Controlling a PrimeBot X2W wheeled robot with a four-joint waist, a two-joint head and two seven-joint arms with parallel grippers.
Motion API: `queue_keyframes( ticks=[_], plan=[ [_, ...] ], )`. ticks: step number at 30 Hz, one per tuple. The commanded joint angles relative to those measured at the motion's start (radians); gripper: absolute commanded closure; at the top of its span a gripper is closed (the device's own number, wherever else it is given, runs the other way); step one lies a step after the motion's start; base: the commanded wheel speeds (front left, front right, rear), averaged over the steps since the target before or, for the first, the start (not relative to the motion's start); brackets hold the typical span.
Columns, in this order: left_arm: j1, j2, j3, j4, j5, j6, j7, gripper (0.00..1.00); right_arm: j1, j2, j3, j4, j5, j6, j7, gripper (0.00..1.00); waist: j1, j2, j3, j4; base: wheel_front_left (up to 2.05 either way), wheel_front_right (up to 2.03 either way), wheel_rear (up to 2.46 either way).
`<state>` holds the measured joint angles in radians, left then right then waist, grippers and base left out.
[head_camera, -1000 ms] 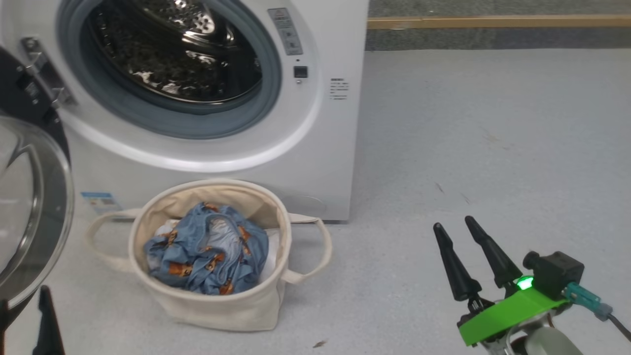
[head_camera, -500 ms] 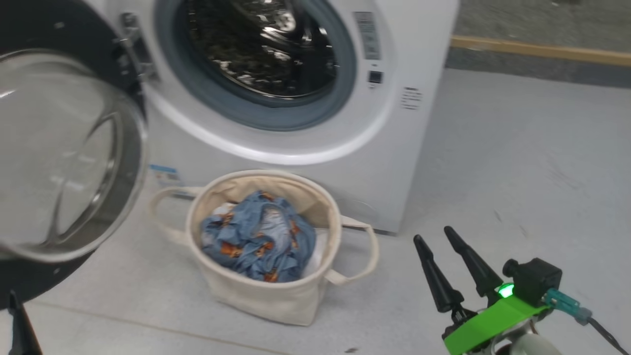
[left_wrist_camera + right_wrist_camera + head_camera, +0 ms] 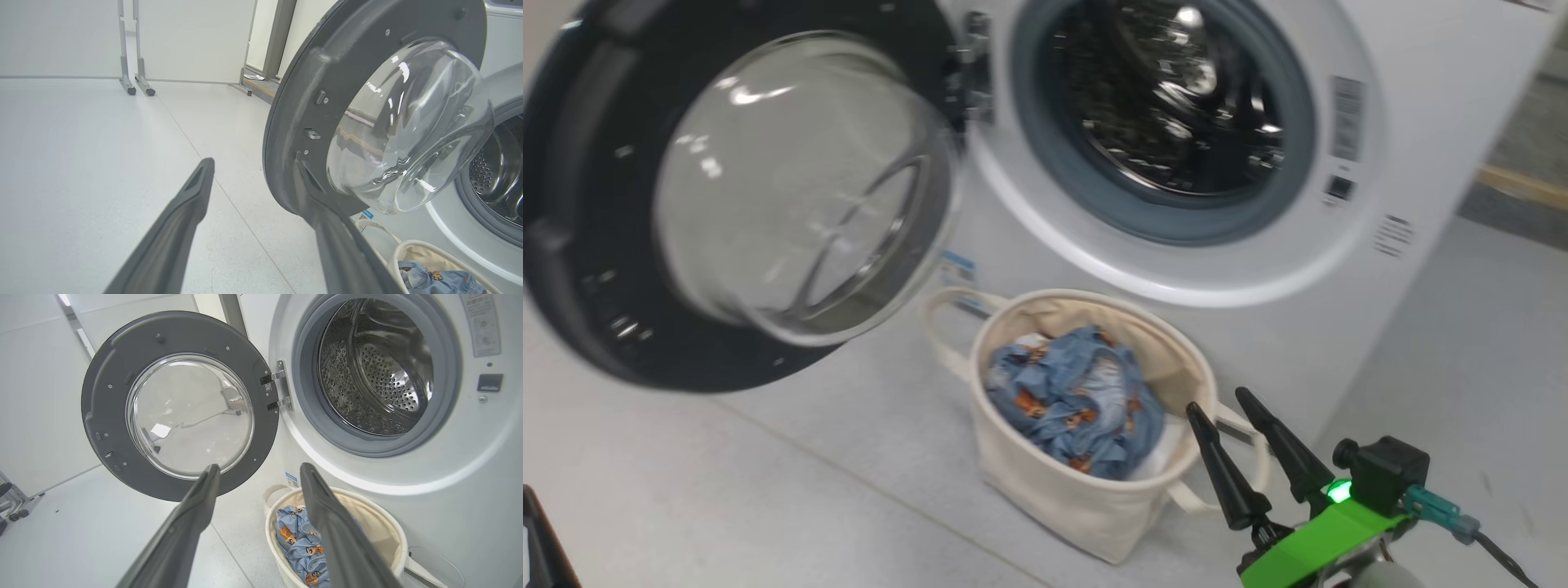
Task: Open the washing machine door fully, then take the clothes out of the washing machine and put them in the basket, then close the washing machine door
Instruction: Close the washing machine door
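Now we have the washing machine (image 3: 1339, 327) at upper right. Its door (image 3: 792, 188) stands wide open at upper left, stiff and heavy, best pushed at the black rim. Low in the centre, the basket (image 3: 1062, 498) holds the soft, light clothes (image 3: 1070, 400). Left gripper (image 3: 253, 160) and right gripper (image 3: 1217, 400) are both spread apart, holding nothing.

bright even light; head view smeared; glare on washing machine door (image 3: 768, 188).

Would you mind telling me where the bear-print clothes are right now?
In the head view the clothes lie bunched inside the basket, which stands on the floor in front of the washing machine, just left of the right hand.
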<state>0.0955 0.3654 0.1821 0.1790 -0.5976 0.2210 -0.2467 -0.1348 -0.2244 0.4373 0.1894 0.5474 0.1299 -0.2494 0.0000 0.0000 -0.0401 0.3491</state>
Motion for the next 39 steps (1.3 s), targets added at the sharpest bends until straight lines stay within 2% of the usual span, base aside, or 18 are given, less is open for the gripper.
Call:
queue_keyframes(
  ticks=[1, 5, 12, 17, 25, 26, 27, 28, 30, 33, 35, 39],
  plan=[
    [-0.048, 0.023, 0.034, -0.037, 0.008, 0.008, 0.003, 0.0, -0.026, 0.004, 0.014, -0.03, 0.0, 0.001, -0.012, 0.0, 0.0, 0.0, -0.016, 0.088, 0.0, 0.0, 0.0],
    [-0.072, 0.008, 0.029, -0.044, 0.008, 0.025, 0.004, 0.0, -0.042, 0.013, 0.028, -0.032, -0.004, 0.001, -0.012, 0.0, 0.0, 0.0, -0.002, 0.14, 0.0, 0.0, 0.0],
    [-0.087, -0.028, 0.053, -0.066, -0.001, 0.04, -0.007, 0.0, -0.104, 0.008, 0.074, -0.025, 0.002, 0.001, -0.012, 0.0, 0.0, 0.0, 0.042, 0.158, 0.0, 0.0, 0.0],
    [-0.082, -0.05, 0.08, -0.079, -0.017, 0.021, -0.012, 0.0, -0.127, 0.003, 0.092, -0.012, 0.017, 0.001, -0.012, 0.0, 0.0, 0.0, 0.058, 0.161, 0.0, 0.0, 0.0],
    [-0.081, -0.049, 0.108, -0.062, -0.045, -0.022, -0.013, 0.0, -0.127, -0.002, 0.089, -0.008, 0.02, 0.001, -0.012, 0.0, 0.0, 0.0, 0.064, 0.157, 0.0, 0.0, 0.0],
    [-0.087, -0.049, 0.115, -0.06, -0.061, -0.033, -0.013, 0.5, -0.126, -0.002, 0.088, -0.008, 0.02, 0.001, -0.012, 0.0, 0.0, 0.0, 0.064, 0.156, 0.0, 0.0, 0.0],
    [-0.095, -0.048, 0.124, -0.055, -0.081, -0.045, -0.01, 0.9, -0.124, -0.002, 0.086, -0.008, 0.02, 0.001, -0.012, 0.0, 0.0, 0.0, 0.064, 0.156, 0.0, 0.0, 0.0],
    [-0.103, -0.042, 0.133, -0.047, -0.099, -0.057, -0.003, 1.0, -0.123, -0.003, 0.086, -0.008, 0.019, 0.001, -0.012, 0.0, 0.0, 0.0, 0.064, 0.155, 0.0, 0.0, 0.0],
    [-0.129, -0.027, 0.159, -0.029, -0.145, -0.083, 0.012, 1.0, -0.122, -0.005, 0.084, -0.007, 0.019, 0.001, -0.012, 0.0, 0.0, 0.0, 0.067, 0.155, 0.0, 0.0, 0.0],
    [-0.188, 0.004, 0.195, 0.008, -0.243, -0.15, 0.061, 1.0, -0.121, -0.01, 0.086, -0.007, 0.018, 0.001, -0.012, 0.0, 0.0, 0.0, 0.073, 0.154, 0.0, 0.0, 0.0],
    [-0.222, 0.056, 0.188, 0.048, -0.253, -0.189, 0.093, 1.0, -0.122, -0.015, 0.087, -0.006, 0.017, 0.001, -0.012, 0.0, 0.0, 0.0, 0.08, 0.152, 0.0, 0.0, 0.0],
    [-0.358, 0.08, 0.231, 0.158, -0.427, -0.266, 0.2, 1.0, -0.126, -0.03, 0.09, -0.007, 0.014, 0.001, -0.012, 0.0, 0.0, 0.0, 0.096, 0.149, 0.0, 0.0, 0.0]
  ],
)
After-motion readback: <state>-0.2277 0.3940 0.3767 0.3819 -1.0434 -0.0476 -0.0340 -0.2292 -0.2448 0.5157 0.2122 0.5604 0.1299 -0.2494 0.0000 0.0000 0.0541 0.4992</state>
